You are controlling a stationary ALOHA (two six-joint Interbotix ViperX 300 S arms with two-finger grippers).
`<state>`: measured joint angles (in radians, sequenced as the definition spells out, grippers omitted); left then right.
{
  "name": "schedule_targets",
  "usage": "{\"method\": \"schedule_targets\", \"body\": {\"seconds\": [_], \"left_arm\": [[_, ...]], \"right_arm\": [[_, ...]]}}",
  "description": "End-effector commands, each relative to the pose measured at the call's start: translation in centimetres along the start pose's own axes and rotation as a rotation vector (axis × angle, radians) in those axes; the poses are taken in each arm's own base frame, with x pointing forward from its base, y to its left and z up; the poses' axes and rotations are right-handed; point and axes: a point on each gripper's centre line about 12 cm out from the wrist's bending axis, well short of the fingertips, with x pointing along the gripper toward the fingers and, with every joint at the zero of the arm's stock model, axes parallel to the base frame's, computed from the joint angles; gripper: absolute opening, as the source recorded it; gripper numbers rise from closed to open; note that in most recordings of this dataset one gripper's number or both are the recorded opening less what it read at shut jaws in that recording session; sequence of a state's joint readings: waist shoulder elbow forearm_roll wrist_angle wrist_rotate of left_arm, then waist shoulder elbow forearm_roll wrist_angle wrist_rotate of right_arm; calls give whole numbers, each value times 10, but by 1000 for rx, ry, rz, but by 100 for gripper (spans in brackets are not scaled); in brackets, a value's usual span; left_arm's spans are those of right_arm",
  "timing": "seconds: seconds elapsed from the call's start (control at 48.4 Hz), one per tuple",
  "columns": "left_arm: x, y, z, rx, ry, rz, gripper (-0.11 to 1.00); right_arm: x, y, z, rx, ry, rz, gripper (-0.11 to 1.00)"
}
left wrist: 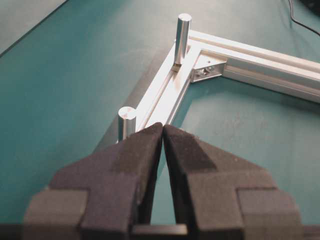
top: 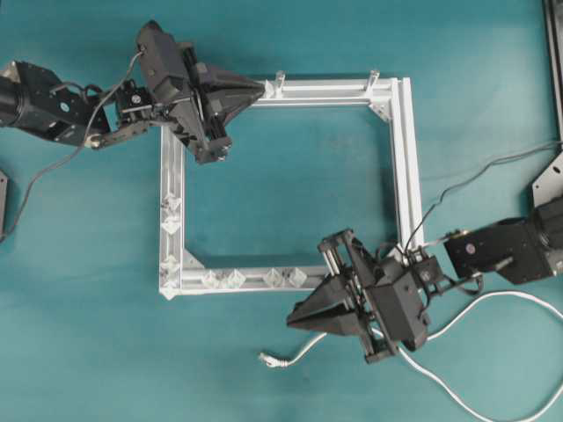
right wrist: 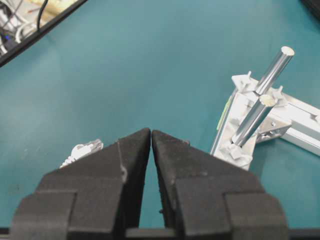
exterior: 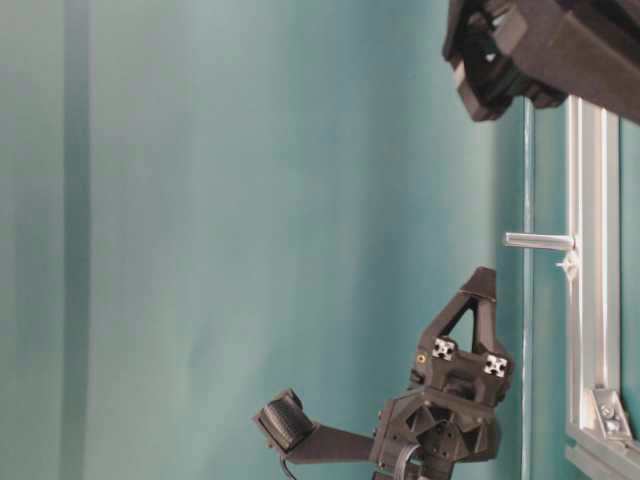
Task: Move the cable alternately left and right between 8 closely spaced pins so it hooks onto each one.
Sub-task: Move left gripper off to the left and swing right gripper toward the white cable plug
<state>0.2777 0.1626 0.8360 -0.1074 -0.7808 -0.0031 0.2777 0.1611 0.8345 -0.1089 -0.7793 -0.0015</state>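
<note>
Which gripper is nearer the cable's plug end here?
Right. The right gripper sits just above and right of the plug in the overhead view; the left gripper is far off at the frame's top rail.

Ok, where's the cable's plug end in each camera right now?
Overhead: the cable plug lies on the table at bottom centre, below the lower rail of the aluminium frame and left of the right gripper.
Table-level: not in view.
Left wrist: not in view.
Right wrist: lower left, just left of the gripper's tips.
Shared landmark: the aluminium frame, visible in all four views.
</note>
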Motion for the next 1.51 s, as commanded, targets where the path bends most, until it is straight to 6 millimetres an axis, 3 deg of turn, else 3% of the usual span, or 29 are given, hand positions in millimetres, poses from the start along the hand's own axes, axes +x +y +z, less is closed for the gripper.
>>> {"method": "schedule_targets", "body": {"seconds": [0.0,0.145,0.434,0.764,0.888,1.115,1.198,1.384,1.487], "left_arm": [[-2,-9,28,35,-51,-41,15],[-10,-11,37,37,19,-46,0],[-36,-25,67,35,-7,-90,0],[-67,-33,78,30,9,-122,0],[-81,-31,75,34,23,-125,0],[-113,-26,54,35,95,-126,2],[-129,-25,51,37,111,-135,16],[-159,-23,50,40,118,-147,70],[-177,-20,50,40,103,-151,72]], "right_arm": [[3,1,16,0,-48,3,19],[6,0,22,-3,41,0,0],[2,-1,42,46,219,-13,0],[-2,2,64,180,355,-42,0],[-2,4,66,206,459,-58,0],[4,7,79,226,548,-75,0],[8,8,81,239,579,-81,0],[25,13,84,301,643,-103,0],[34,15,82,330,662,-114,0]]}}
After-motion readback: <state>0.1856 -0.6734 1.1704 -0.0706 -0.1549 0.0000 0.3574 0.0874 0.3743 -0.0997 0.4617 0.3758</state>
